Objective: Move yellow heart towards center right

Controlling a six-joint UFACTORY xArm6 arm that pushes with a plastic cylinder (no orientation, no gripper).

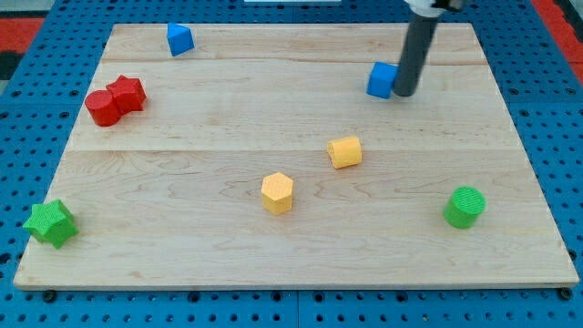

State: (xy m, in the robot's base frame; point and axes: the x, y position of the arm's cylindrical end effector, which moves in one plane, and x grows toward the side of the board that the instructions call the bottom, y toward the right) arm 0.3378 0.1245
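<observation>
The yellow heart [344,152] lies a little right of the board's middle; its shape is hard to make out from this angle. A second yellow block, pentagon-like [278,192], lies below and to its left. My tip [404,94] rests on the board near the view's top right. It touches the right side of a blue cube [382,80]. The tip is above and to the right of the yellow heart, well apart from it.
A blue block [180,39] sits at the top left. Two red blocks [127,93] [103,108] touch each other at the left. A green star [50,223] is at the bottom left corner. A green cylinder [465,207] is at the lower right.
</observation>
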